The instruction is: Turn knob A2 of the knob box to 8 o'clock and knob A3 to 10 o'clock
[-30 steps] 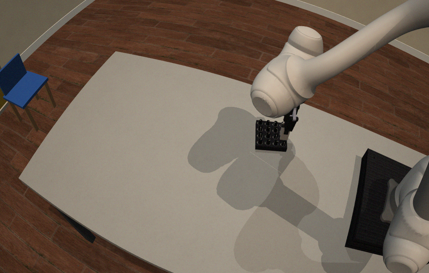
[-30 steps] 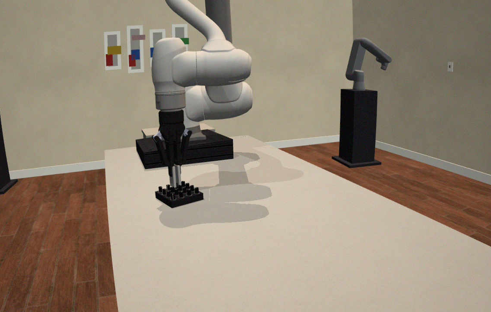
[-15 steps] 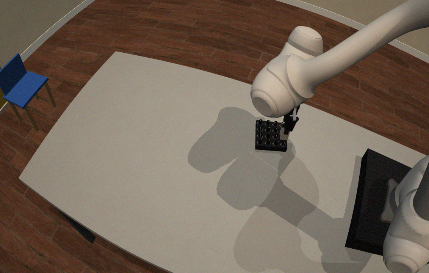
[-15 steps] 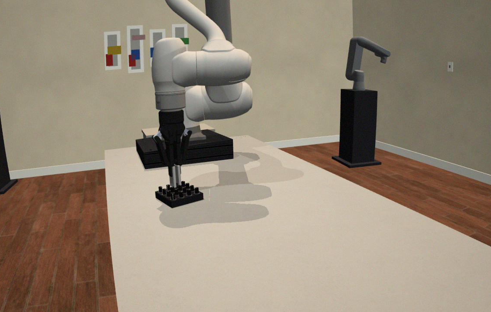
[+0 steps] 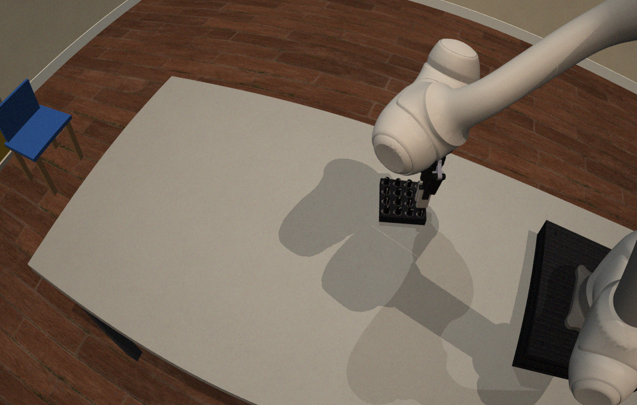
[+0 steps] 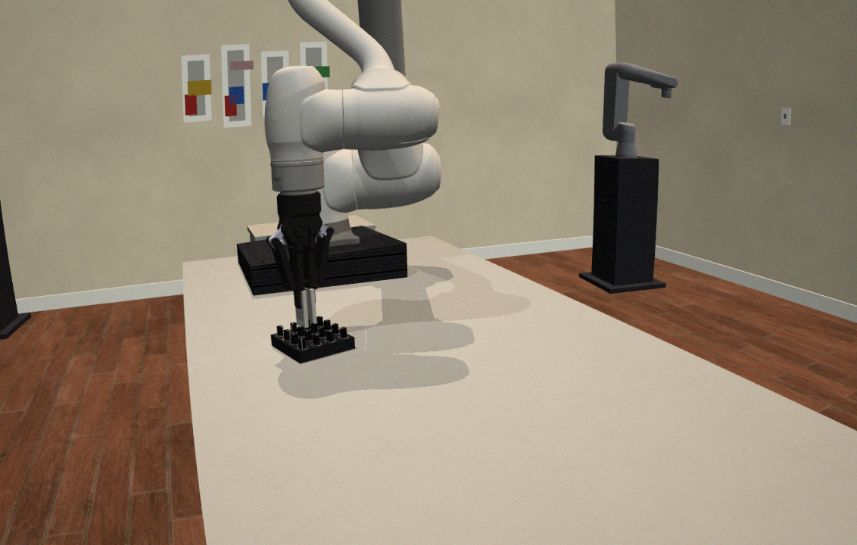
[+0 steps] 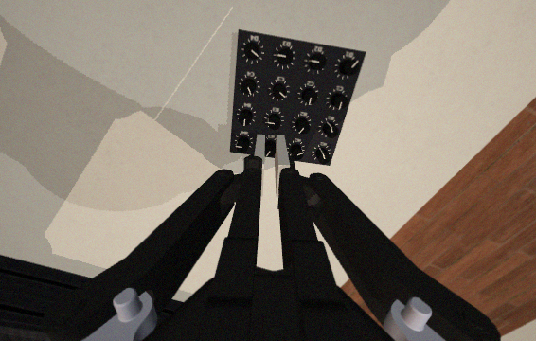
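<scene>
Black, the pincer (image 5: 422, 205) (image 6: 306, 325) (image 7: 270, 148) stands barely apart, clamped on knob A3 (image 7: 270, 150).

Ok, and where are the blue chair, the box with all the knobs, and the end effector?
Blue chair (image 5: 39, 131): top view, on its seat.
Box with knobs (image 5: 401, 220) (image 6: 328, 351) (image 7: 292, 75): top and exterior views, side wall; wrist view, upper face.
End effector (image 5: 422, 205) (image 6: 306, 326) (image 7: 270, 148): all views, between its fingertips.

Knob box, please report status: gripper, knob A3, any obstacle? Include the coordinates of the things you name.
Gripper (image 5: 422, 205) (image 6: 307, 324) (image 7: 270, 148) closed on knob A3 (image 7: 270, 149). A3's line not at 10 o'clock. No loose object in the way; fingers partly hide A3's marks.
</scene>
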### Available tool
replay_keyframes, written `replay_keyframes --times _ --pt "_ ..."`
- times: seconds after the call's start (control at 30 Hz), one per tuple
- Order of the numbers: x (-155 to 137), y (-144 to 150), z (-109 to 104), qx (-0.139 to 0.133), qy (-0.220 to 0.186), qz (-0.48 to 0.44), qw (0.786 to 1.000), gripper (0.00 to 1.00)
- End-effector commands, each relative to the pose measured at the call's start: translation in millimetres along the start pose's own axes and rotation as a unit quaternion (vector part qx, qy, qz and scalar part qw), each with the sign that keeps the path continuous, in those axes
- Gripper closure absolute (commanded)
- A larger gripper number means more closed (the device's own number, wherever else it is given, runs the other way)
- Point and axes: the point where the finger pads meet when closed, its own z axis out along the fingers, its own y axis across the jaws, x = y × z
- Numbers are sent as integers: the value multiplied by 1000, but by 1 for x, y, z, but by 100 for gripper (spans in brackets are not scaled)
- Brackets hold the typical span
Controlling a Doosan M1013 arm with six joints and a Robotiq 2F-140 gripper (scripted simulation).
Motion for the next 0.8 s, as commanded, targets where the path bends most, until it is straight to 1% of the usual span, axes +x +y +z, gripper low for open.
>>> replay_keyframes --times 0.0,0.13,0.2,0.37,0.7,0.77 --pt "0 0 0 0 0 -17 1000 95" --pt "0 0 0 0 0 -48 999 95" --pt "0 0 0 0 0 -48 999 95" --pt "0 0 0 0 0 -94 996 95" --pt "0 0 0 0 0 -208 978 95" --pt "0 0 0 0 0 -208 978 95"
